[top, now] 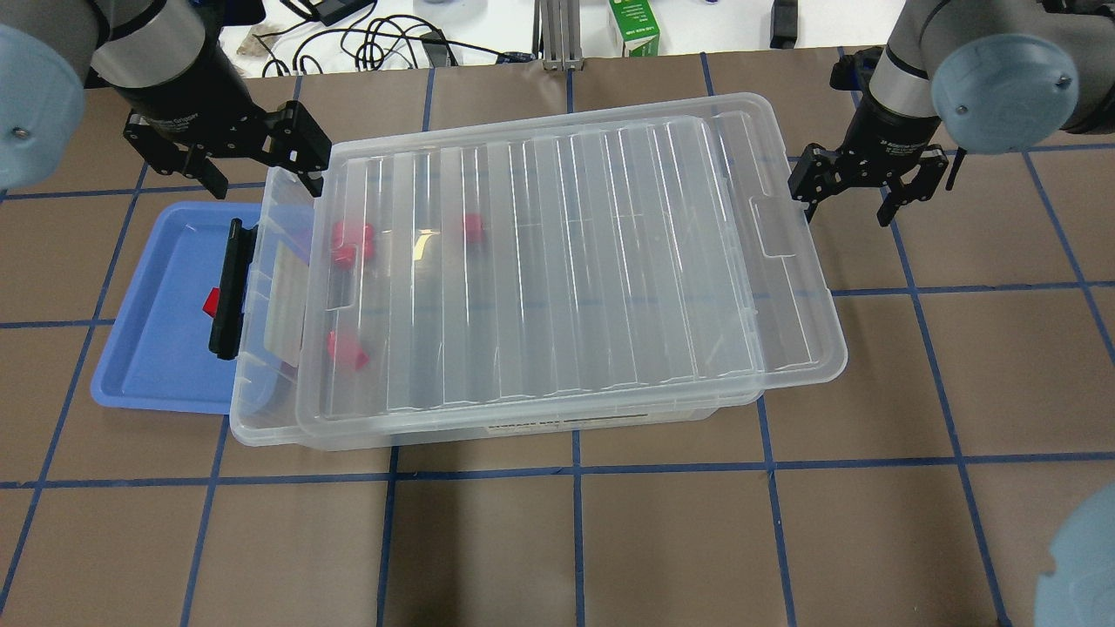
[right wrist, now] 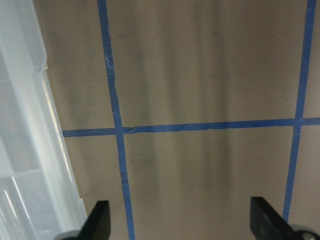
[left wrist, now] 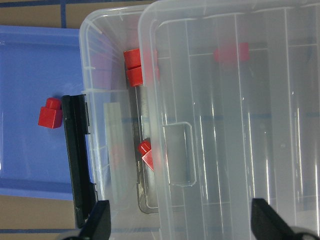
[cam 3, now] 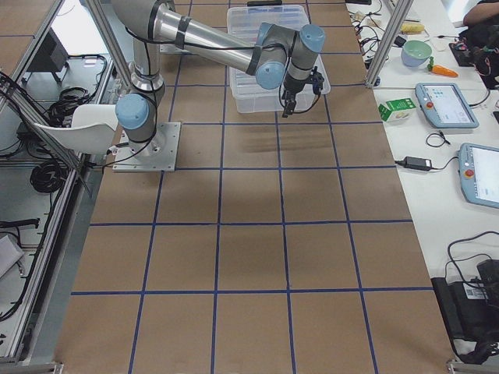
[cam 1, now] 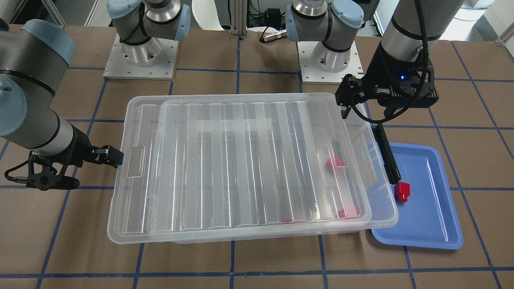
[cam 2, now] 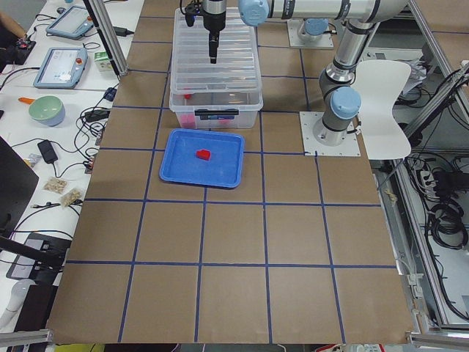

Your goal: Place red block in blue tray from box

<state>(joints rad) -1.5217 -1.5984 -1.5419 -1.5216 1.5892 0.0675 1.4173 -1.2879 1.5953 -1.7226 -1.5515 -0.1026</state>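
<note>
One red block (cam 1: 402, 191) lies in the blue tray (cam 1: 425, 224), also seen from overhead (top: 211, 302) and in the left wrist view (left wrist: 50, 113). Several more red blocks (top: 352, 239) sit inside the clear box (top: 261, 427). The box's ribbed lid (top: 566, 261) is slid toward my right, so the end by the tray is uncovered. My left gripper (top: 259, 170) is open and empty, above that open end and the tray edge. My right gripper (top: 849, 202) is open and empty, just off the lid's far end, over bare table.
A black bar (top: 228, 287) lies along the box's end wall, over the tray (top: 157, 366). The tray's near corner is tucked under the box rim. Brown table with blue tape grid (top: 575, 540). Arm bases (cam 1: 140, 56) stand behind the box.
</note>
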